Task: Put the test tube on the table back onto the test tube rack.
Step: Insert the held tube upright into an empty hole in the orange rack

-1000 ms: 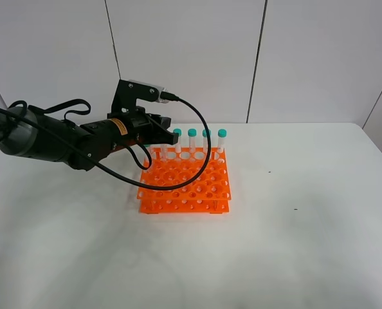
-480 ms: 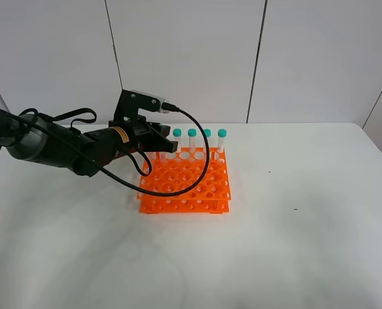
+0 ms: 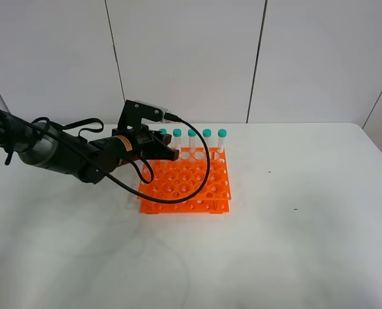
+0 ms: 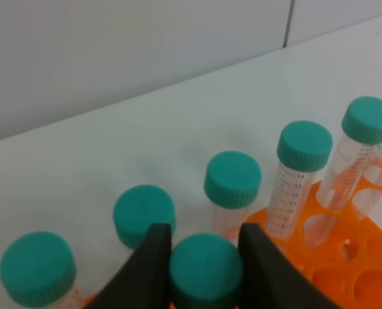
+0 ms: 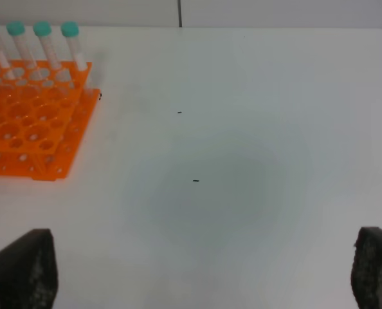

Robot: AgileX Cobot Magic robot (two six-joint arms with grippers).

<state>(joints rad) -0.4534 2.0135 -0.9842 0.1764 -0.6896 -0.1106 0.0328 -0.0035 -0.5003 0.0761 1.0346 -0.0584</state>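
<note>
Between left jaws: test tube (image 4: pixel 206 269) clamped, over rack (image 4: pixel 323 273).

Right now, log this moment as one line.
left gripper: shut on tube | tube: over rack, beside back-row tubes | right gripper: open, empty | tube seated in hole: cannot tell

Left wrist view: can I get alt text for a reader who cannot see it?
Close up, the left gripper has its black jaws shut on the teal cap of a test tube. Five more teal-capped tubes line up beside it, with part of the orange test tube rack showing under them, on the white table.
</note>
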